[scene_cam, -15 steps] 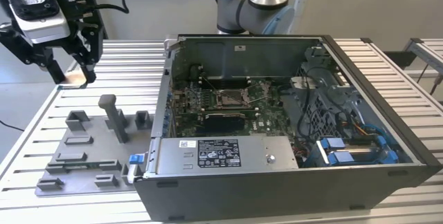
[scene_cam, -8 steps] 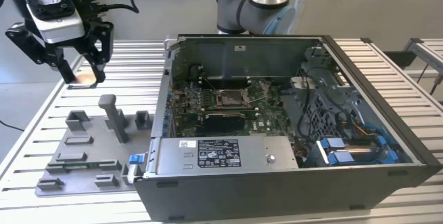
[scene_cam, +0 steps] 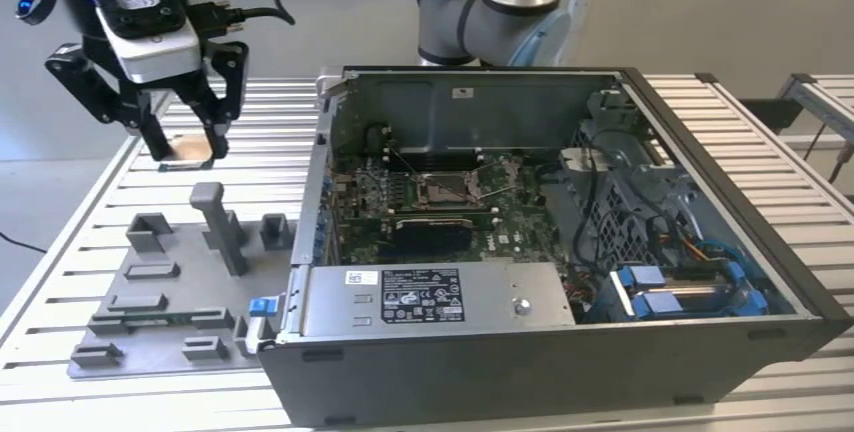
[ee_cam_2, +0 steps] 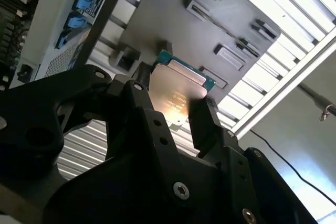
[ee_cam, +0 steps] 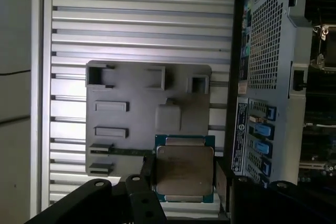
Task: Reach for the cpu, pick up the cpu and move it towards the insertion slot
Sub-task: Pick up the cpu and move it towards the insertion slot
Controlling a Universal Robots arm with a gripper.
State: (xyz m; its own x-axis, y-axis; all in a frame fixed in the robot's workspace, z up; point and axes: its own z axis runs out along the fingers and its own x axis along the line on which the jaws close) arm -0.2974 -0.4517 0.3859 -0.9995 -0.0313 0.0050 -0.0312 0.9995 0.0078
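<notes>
Exterior view: the tool [scene_cam: 187, 152] hangs above the slatted bench [scene_cam: 267, 112], its two black fingers narrowed onto the cpu [scene_cam: 191, 148] and holding it by opposite edges. The chip lies flat between the fingertips, clear of the bench, and shows its tan face to this camera.

Below the tool and nearer this camera lies the grey tray [scene_cam: 160, 292], with its upright post and small blocks. None of these touch the tool. The open computer case [scene_cam: 561, 352] stands beside the tray, away from the tool toward the exterior view's right. The insertion slot [scene_cam: 445, 189], with its shiny frame and brownish centre, sits on the board inside the case, well apart from the tool. A black rectangular patch [scene_cam: 427, 235] lies just on this camera's side of the slot. The arm [scene_cam: 497, 12] rises behind the case.

In the second wrist view the cpu's silvery face catches the light, and one of the fingers [ee_cam_2: 202, 124] presses against its edge. In the first wrist view the chip, silver with a green rim, sits squarely between the fingertips. The tray is on the bench beneath it and the case's perforated wall is off to one side.
</notes>
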